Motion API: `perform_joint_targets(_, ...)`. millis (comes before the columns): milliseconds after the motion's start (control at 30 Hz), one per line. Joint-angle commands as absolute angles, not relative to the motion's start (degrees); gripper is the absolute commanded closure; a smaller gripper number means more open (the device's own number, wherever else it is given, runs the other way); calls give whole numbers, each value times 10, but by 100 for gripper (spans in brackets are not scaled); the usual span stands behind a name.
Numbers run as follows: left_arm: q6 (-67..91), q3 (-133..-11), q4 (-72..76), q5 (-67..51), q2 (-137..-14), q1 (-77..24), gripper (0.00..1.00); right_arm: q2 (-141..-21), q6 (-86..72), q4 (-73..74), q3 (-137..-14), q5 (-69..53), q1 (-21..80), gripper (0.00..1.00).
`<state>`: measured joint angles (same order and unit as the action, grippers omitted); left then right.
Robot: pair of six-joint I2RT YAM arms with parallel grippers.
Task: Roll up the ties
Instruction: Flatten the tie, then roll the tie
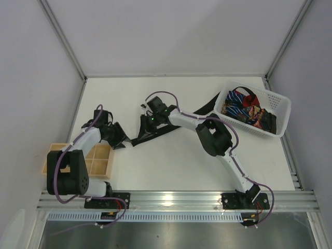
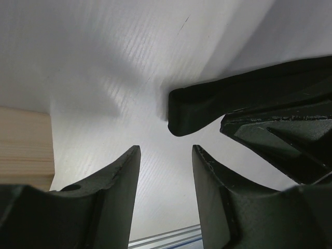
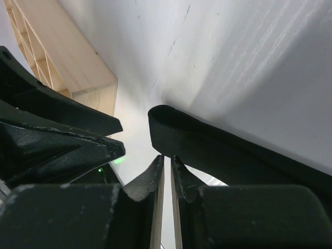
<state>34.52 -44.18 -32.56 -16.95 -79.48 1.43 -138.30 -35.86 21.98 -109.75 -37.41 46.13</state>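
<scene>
A plain black tie (image 1: 179,120) lies across the table from the basket toward the left. Its near end is folded into a rounded loop, which shows in the left wrist view (image 2: 182,111) and in the right wrist view (image 3: 207,142). My right gripper (image 1: 147,126) is shut to a thin slit (image 3: 167,165) with nothing seen between the jaws, its tips right at the loop. My left gripper (image 1: 123,140) is open and empty (image 2: 165,158), just short of the loop. Striped, red and patterned ties (image 1: 248,108) lie heaped in the basket.
A white lattice basket (image 1: 282,111) stands at the back right. A wooden divided box (image 1: 101,162) sits at the left near edge, next to my left arm; it also shows in the wrist views (image 2: 25,148) (image 3: 72,67). An aluminium rail (image 1: 176,199) runs along the front.
</scene>
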Motion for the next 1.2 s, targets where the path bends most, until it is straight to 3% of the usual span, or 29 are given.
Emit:
perform_joint_targets(0, 345, -442, -287, -198, -809, 19, 50, -1388, -366, 210, -1126, -375, 465, 85)
perform_joint_targets(700, 364, -426, -223, -224, -878, 19, 53, -1433, -391, 191, -1120, -383, 460, 89)
perform_joint_targets(867, 366, -430, -208, -221, -906, 19, 58, -1432, -388, 192, -1120, -388, 460, 89)
perform_joint_targets(1000, 366, -436, -200, -215, -918, 19, 64, -1433, -386, 196, -1121, -393, 459, 89)
perform_joint_targets(1100, 362, -443, -209, -207, -924, 19, 82, -1433, -382, 200, -1123, -390, 459, 89)
perform_joint_targets(1167, 359, -446, -213, -207, -918, 19, 86, -1434, -374, 208, -1127, -388, 460, 89)
